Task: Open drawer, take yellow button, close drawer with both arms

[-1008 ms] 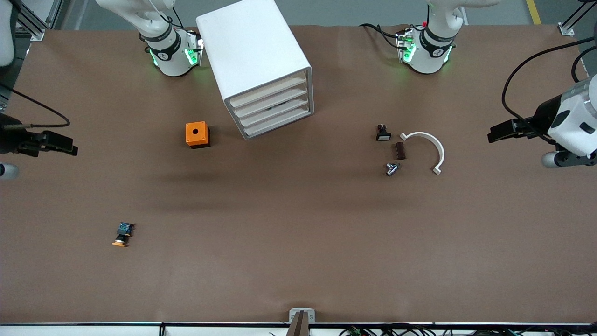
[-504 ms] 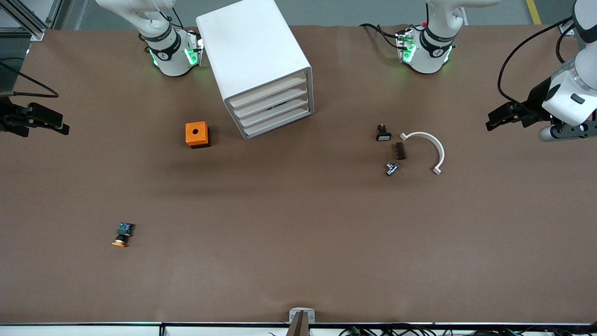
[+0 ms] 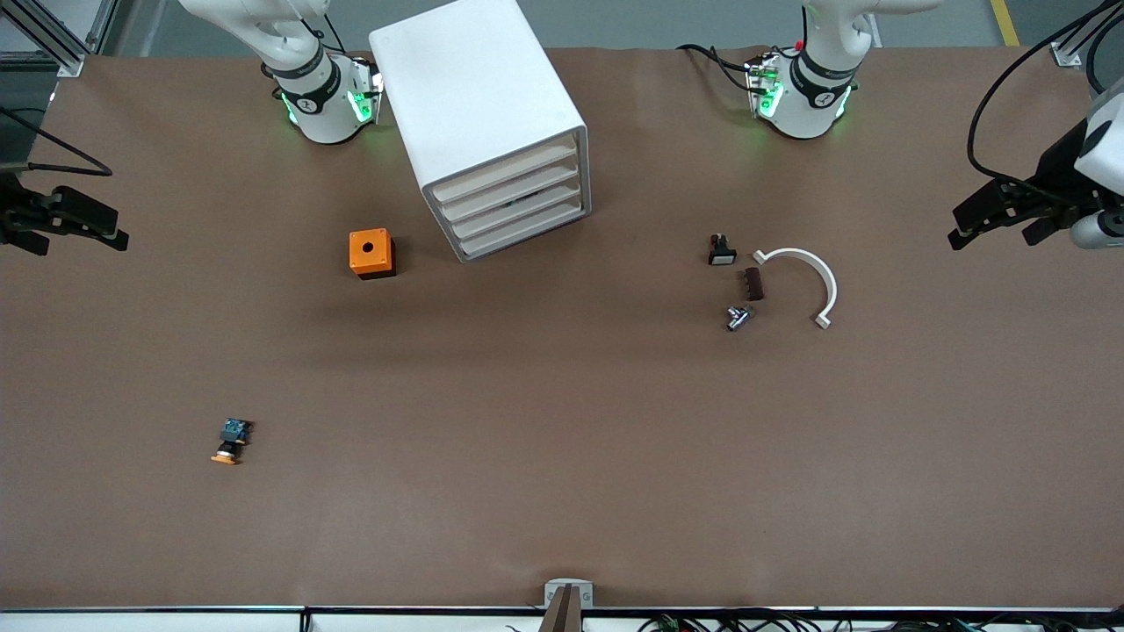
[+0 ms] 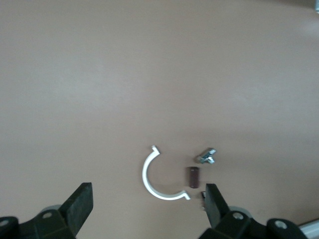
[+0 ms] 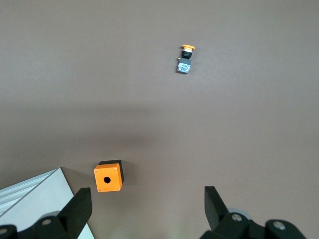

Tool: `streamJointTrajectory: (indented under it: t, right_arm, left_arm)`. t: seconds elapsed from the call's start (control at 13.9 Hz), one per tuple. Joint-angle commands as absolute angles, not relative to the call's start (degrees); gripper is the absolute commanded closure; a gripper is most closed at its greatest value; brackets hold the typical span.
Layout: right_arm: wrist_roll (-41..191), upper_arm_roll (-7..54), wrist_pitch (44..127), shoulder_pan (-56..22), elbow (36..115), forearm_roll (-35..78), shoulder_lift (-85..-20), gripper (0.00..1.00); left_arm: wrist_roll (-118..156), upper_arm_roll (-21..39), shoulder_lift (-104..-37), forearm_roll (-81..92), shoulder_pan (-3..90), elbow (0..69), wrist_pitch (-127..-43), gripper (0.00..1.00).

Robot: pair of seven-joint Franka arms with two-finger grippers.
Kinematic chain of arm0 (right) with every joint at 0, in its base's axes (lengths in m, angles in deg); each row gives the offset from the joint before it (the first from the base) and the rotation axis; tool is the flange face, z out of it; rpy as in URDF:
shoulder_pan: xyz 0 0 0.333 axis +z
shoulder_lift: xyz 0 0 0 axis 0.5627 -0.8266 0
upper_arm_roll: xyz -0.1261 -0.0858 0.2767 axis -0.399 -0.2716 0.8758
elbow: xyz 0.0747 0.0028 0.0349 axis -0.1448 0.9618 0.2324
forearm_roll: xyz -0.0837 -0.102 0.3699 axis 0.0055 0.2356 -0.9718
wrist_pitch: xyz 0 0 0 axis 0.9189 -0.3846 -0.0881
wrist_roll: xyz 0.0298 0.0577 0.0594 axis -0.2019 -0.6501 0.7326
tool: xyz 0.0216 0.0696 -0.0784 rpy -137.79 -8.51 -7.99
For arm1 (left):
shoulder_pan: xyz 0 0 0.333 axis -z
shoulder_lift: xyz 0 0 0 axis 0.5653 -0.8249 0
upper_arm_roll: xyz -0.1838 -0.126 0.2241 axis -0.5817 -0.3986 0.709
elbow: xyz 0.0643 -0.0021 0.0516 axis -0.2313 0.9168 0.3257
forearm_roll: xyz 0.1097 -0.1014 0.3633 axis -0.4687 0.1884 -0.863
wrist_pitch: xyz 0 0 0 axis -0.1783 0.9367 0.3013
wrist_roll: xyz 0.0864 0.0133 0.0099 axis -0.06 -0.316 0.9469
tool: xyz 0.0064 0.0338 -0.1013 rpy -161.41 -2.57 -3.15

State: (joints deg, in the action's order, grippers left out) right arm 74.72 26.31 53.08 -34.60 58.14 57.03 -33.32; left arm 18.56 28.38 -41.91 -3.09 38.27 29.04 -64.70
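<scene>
The white cabinet [image 3: 479, 96] stands between the arms' bases, and its top drawer [image 3: 505, 173] is shut like the three below it. The button [image 3: 232, 441] lies on the bare table, nearer the front camera than the orange cube [image 3: 371, 253], toward the right arm's end. It also shows in the right wrist view as the button [image 5: 186, 59]. My right gripper [image 3: 118, 230] hangs open and holds nothing, over the table's edge at its own end; its wrist view shows the right gripper [image 5: 147, 201]. My left gripper [image 3: 955, 226] hangs open and holds nothing over the table at the left arm's end, seen close up as the left gripper [image 4: 148, 199].
Toward the left arm's end lie a white C-shaped clip [image 3: 830, 281], a brown piece [image 3: 753, 283], a silver piece [image 3: 738, 317] and a small black piece with a white face [image 3: 722, 251]. The right wrist view shows the orange cube [image 5: 108, 178] beside the cabinet's corner [image 5: 35, 199].
Both grippers have drawn outward toward the table's ends. The right one rose a second ago and has barely moved since. The left one rose and then slid outward.
</scene>
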Motion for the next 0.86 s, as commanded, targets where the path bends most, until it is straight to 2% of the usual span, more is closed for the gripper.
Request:
streamJointTrajectory:
  t: [0.0, 0.14, 0.79]
  right_arm:
    - [75.11, 26.31, 55.87, -34.68, 66.68, 57.74, -27.04, 0.0]
    - [74.33, 26.49, 56.33, -34.25, 68.46, 57.65, -25.61, 0.0]
    - [73.09, 26.66, 56.77, -34.07, 67.68, 57.56, -25.52, 0.0]
  left_arm:
    - [17.64, 27.95, -46.78, -5.73, 38.91, 21.84, -60.43, 0.01]
    - [16.94, 27.86, -46.69, -5.55, 38.64, 21.84, -60.34, 0.01]
    - [17.2, 26.9, -46.43, -4.85, 38.99, 21.31, -59.2, 0.0]
